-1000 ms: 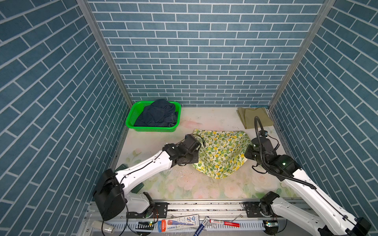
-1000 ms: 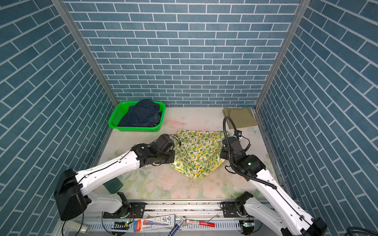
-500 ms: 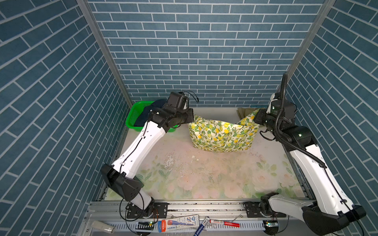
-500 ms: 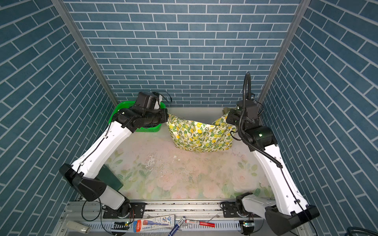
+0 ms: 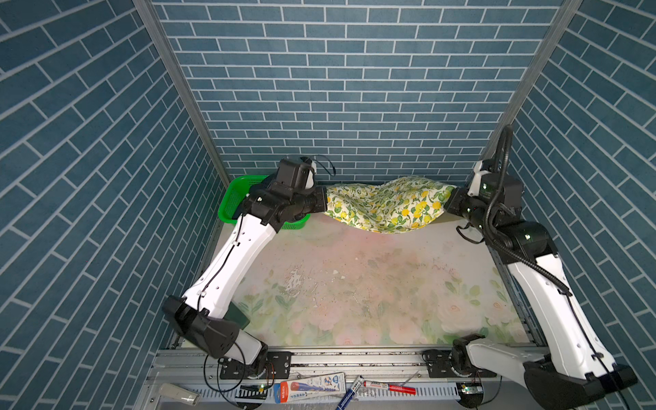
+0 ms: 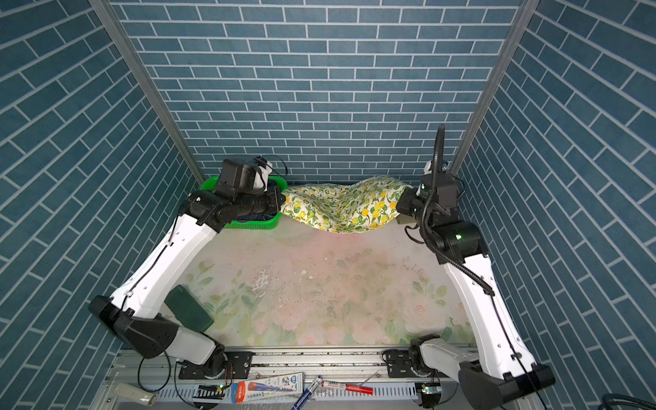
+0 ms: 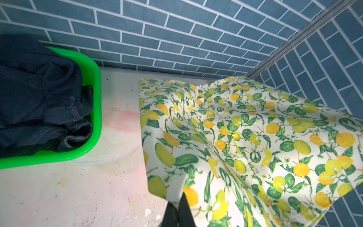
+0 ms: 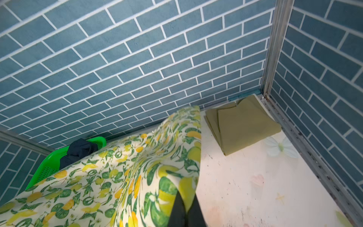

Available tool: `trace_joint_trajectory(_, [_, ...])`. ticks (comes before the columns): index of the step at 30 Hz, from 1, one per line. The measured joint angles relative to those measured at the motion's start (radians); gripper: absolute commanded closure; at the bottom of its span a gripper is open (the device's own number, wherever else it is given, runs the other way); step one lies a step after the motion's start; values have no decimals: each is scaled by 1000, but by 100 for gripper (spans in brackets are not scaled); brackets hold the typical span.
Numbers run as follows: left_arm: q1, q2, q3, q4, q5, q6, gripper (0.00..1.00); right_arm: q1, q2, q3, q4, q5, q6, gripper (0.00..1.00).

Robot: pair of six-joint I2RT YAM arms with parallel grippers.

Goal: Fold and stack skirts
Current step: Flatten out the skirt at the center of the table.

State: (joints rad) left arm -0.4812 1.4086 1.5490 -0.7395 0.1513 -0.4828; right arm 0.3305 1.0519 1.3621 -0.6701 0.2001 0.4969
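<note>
The left gripper (image 5: 323,204) is closed tight on one end of the cream cloth skirt printed with yellow lemons and green leaves (image 5: 387,206). In the left wrist view its two dark fingers (image 7: 185,213) are pressed together with the printed cloth pinched between them. The right gripper (image 5: 448,203) is likewise clamped on the opposite end of the same skirt, its dark fingers (image 8: 177,210) meeting over a fold of the print.

The lemon-print skirt hangs stretched between the two grippers at the far side of the table, sagging in the middle. Whether its lowest edge touches the pale floral tabletop (image 5: 355,284) cannot be told. The blue brick back wall (image 5: 355,106) stands just behind the cloth. The green plastic mesh basket (image 5: 230,198) sits in the far left corner, just beside the left gripper, and holds the crumpled dark navy denim skirt (image 7: 39,98). The plain olive-khaki skirt (image 8: 245,125) lies folded flat in the far right corner against the walls, beside the right gripper and apart from the printed cloth. The broad stretch of tabletop nearer the arm bases lies open.
</note>
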Motion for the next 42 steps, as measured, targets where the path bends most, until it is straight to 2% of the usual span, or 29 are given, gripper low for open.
trace_joint_trajectory(2, [-20, -105, -244, 89, 8, -29, 100, 0, -122, -196, 0, -22, 39, 100])
trace_joint_trajectory(3, [-34, -142, -346, 126, 8, -44, 99, 0, -167, -280, 1, -34, 58, 88])
trace_joint_trajectory(4, [-54, -174, -454, 161, 8, -61, 90, 0, -216, -377, 0, -50, 84, 71])
trace_joint_trajectory(5, [-81, -196, -562, 200, 6, -78, 75, 0, -256, -462, -6, -64, 108, 52])
trace_joint_trajectory(7, [-133, -211, -716, 248, -2, -109, 40, 0, -312, -597, -40, -86, 142, 24])
trace_joint_trajectory(8, [-158, -213, -778, 264, -8, -125, 33, 0, -331, -641, -68, -92, 159, 13])
trace_joint_trajectory(9, [-177, -217, -829, 273, -17, -138, 30, 0, -345, -665, -94, -92, 169, 9])
trace_joint_trajectory(12, [-201, -246, -901, 280, -57, -165, 23, 0, -367, -671, -141, -88, 185, 9])
trace_joint_trajectory(15, [-204, -274, -892, 281, -108, -173, 23, 0, -347, -657, -155, -82, 187, 10])
trace_joint_trajectory(22, [-205, -209, -808, 254, -185, -172, 22, -19, -137, -640, -115, -96, 179, 18])
trace_joint_trajectory(26, [-205, -142, -797, 228, -206, -172, 22, -71, -69, -642, -99, -112, 176, 22])
trace_joint_trajectory(33, [-204, -46, -792, 214, -218, -166, 22, -241, -5, -701, -39, -209, 151, 30])
trace_joint_trajectory(42, [-185, 18, -771, 217, -206, -151, 22, -306, 85, -797, 32, -269, 150, 36])
